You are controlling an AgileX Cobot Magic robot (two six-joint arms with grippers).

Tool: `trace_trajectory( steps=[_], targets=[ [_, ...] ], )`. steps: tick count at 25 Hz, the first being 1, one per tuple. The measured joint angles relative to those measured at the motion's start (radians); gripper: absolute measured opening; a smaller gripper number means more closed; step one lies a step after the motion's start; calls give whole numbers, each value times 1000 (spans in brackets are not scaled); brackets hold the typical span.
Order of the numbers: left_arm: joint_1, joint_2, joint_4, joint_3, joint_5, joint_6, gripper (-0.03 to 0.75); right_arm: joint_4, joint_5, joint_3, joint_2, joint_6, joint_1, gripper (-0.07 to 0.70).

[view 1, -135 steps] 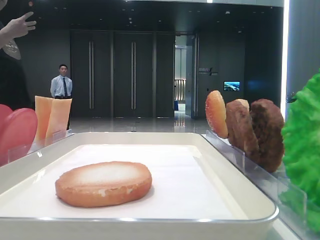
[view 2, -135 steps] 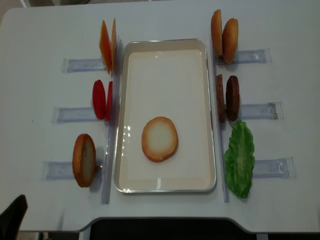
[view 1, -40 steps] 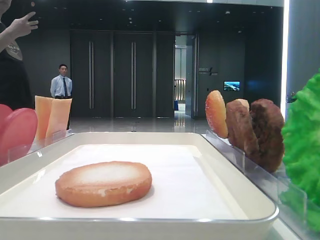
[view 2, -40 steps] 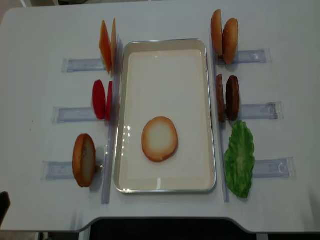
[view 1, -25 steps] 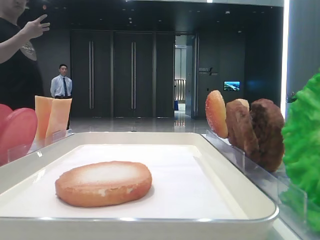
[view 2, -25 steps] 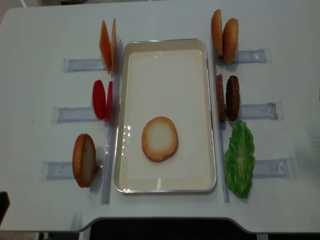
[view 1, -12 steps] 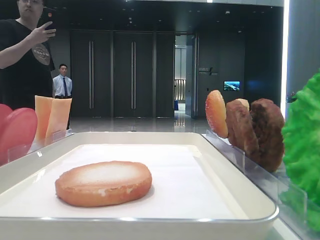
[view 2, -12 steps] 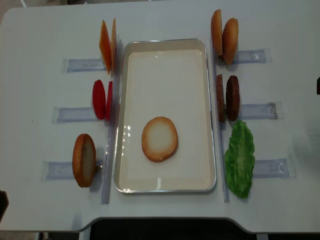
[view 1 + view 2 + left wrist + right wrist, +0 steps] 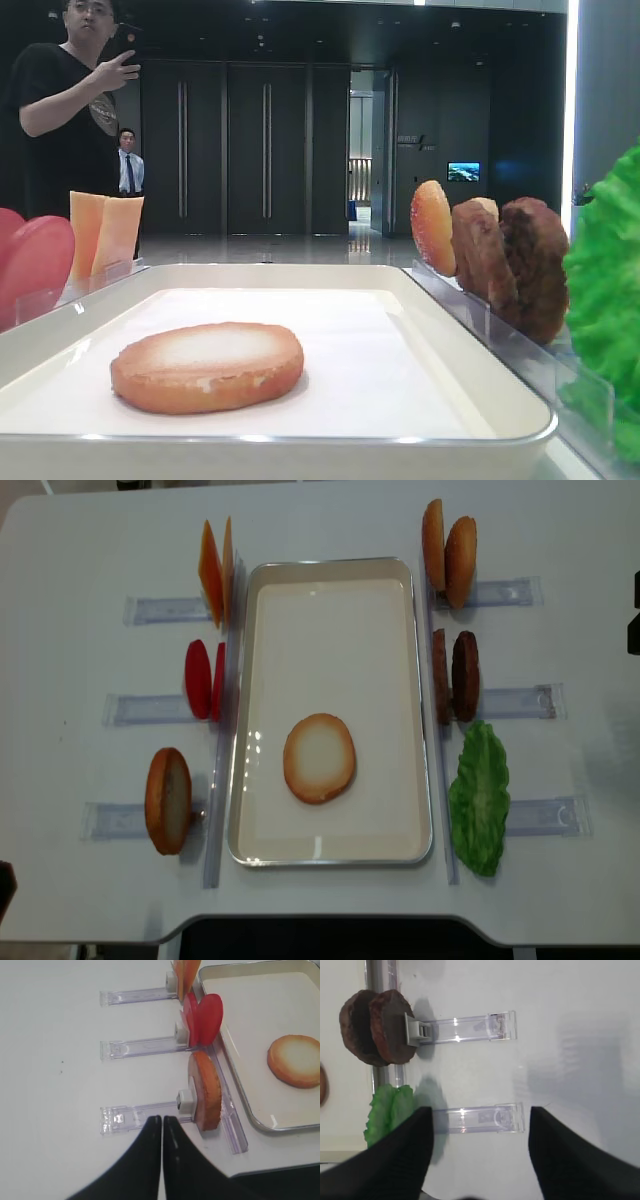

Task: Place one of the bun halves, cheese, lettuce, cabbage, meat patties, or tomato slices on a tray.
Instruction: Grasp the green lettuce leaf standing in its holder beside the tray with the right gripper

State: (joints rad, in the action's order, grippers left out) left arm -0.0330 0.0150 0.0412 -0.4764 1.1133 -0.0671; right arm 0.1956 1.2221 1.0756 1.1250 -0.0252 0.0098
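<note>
Here, largest thing first:

Table [image 9: 80,540]: plain white and smooth; we see clear plastic holders [image 9: 150,709] in rows on both sides of the tray.

Tray [image 9: 335,568]: white, rectangular, rounded corners, raised rim, pale liner, its long axis running away from us down the middle of the table.

Lettuce [image 9: 479,796]: ruffled bright green leaf standing on edge just right of the tray's near end, bumpy, long axis parallel to the tray.

Bun halves [image 9: 319,758]: one lies flat in the tray's near half, paler toasted face up; another stands on edge at near left [image 9: 205,1089], two more at far right [image 9: 448,553].

Meat patties [image 9: 375,1026]: two dark, crumbly discs on edge, right of the tray, just beyond the lettuce.

Tomato slices [image 9: 204,1020]: smooth red discs on edge, left of the tray.

Cheese [image 9: 215,571]: thin pale orange squares on edge at far left.

Right gripper [image 9: 480,1157]: fingers partly open, holding nothing, above the bare table and a holder; lettuce and patties lie off to the tray side of it.

Left gripper [image 9: 162,1127]: fingers pressed together, empty, well above the table, off to the near left of the left bun half.

Key relation: we judge the right arm nearer the lettuce and patties, so it must travel toward the tray and meet a piece across its thin edge.
</note>
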Motion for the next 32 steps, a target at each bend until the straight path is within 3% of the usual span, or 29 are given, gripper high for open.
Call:
trace_trajectory(
  steps=[7, 17, 24, 32],
  targets=[
    [0, 0, 0, 0, 0, 0, 0, 10, 0, 0, 0, -45, 31, 392],
    [0, 0, 0, 0, 0, 0, 0, -106, 1, 0, 28, -284, 348, 391],
    [0, 0, 0, 0, 0, 0, 0, -118, 0, 0, 101, -389, 461, 391],
    [0, 0, 0, 0, 0, 0, 0, -120, 0, 0, 144, -454, 520, 391]
  ],
)
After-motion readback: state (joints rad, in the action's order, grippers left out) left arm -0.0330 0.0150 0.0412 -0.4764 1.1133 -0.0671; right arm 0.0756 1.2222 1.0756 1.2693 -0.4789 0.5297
